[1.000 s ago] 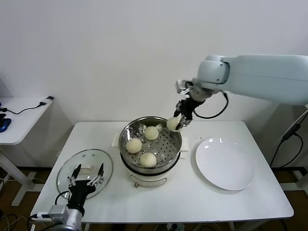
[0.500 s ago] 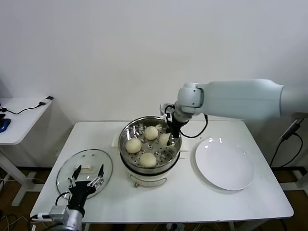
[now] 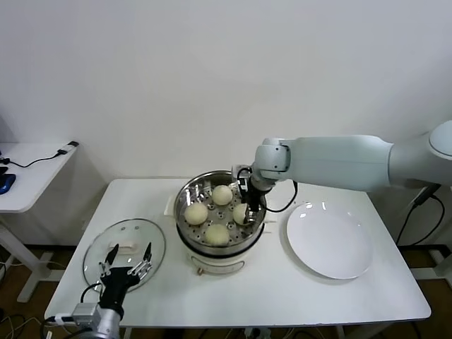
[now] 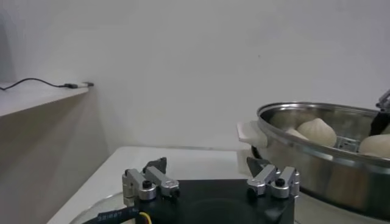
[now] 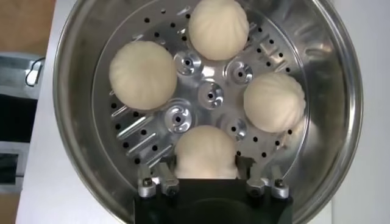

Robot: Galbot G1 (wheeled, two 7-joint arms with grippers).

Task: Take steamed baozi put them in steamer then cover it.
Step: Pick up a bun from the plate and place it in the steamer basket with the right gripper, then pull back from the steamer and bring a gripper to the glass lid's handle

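Here the right gripper [image 3: 244, 209] is down inside the steamer [image 3: 185, 212], its fingers [image 5: 167, 172] opening around the fourth baozi [image 5: 206, 153], which sits at or just above the perforated tray [image 5: 211, 95] on the side nearest the plate [image 3: 329, 240]. To do this well, I judge the bun should rest fully on the tray before the fingers part, and they should spread only enough to free it, then lift straight up so they neither drag the soft dough nor nudge the neighbouring bun [image 5: 273, 101] or the steel wall. The other three buns lie spaced around the tray's centre, none touching. The baozi is round, with no real long axis; its pleated top seems to face up, though the fourth one shows little detail. The cover [image 3: 106, 244] lies flat on the table [image 3: 282, 296] beside the steamer's left, handle [image 3: 128, 247] upward, its long side roughly across the table. The left gripper [image 3: 126, 267] hovers open well above the cover's near edge, waiting.
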